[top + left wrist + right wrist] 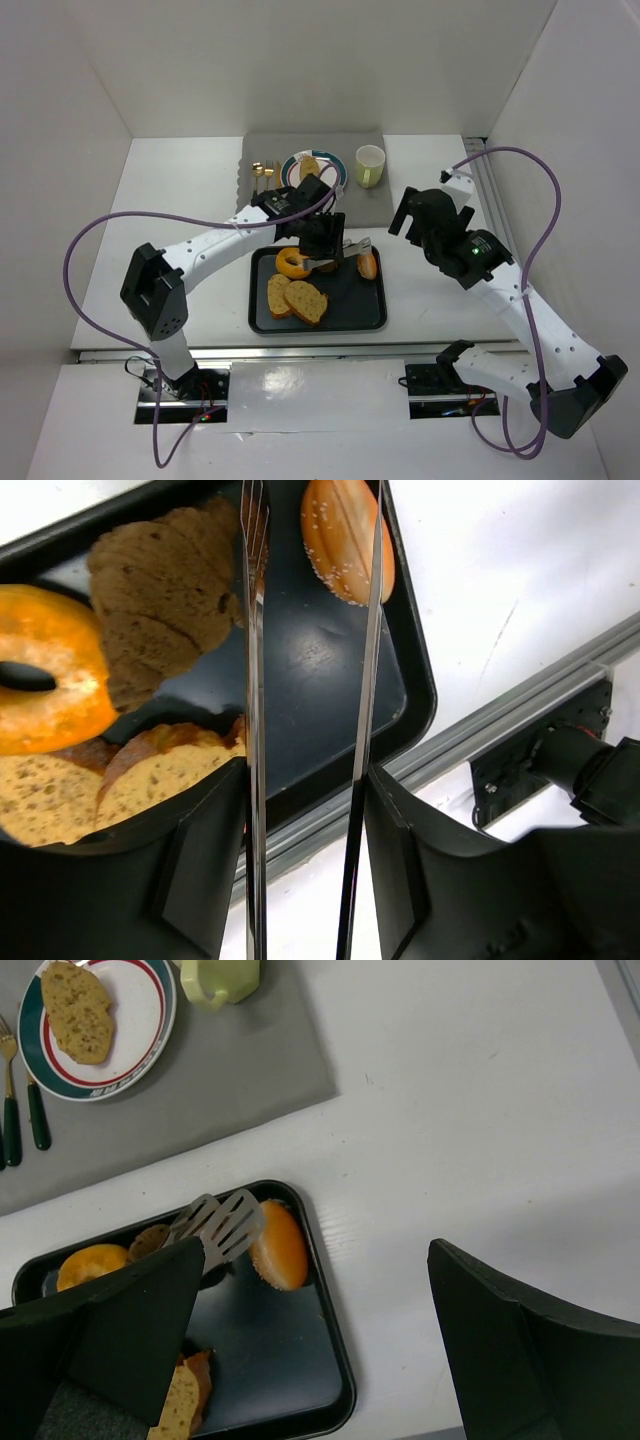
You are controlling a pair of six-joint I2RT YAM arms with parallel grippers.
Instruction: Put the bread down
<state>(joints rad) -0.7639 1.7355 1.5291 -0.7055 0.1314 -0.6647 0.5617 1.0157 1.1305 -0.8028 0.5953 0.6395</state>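
- While clamped on metal tongs [252, 730], left gripper [305, 820] hangs over black tray [320, 670].
- Sesame bun [345, 535]: golden-brown, smooth crust, seeded edge, beside the tongs' tips.
- Right gripper [320, 1320]: wide open, empty.

On the counter [420, 310], a tray [352, 303] holds a donut [293, 264] far left, two bread slices [297, 298] in front of it, a bun [368, 264] far right, and tongs [220, 1228] between donut and bun. Behind the tray, a mat [368, 205] carries cutlery [262, 175], a plate [140, 1010] and a mug [370, 165], left to right
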